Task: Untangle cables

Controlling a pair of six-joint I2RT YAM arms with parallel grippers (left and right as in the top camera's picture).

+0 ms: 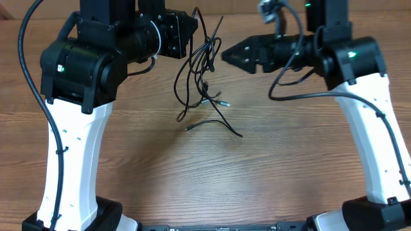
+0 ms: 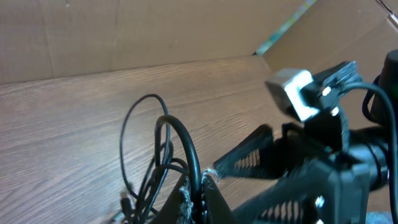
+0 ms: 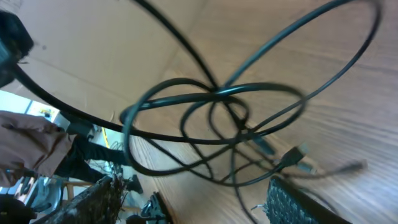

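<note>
Over the table (image 1: 257, 167), cables (image 1: 204, 77) hang bunched from the left tool (image 1: 190, 29), which is clamped shut on them. Right tool (image 1: 226, 56) gapes beside the loops. Risk: it pinches several strands, and the pull cinches the knot or strips the left grip.

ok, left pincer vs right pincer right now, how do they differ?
The left pincer is shut on the cables; the right pincer is open, gripping nothing. The left pincer is at the tangle's upper end; the right pincer is at its side. Both face the tangle.
</note>
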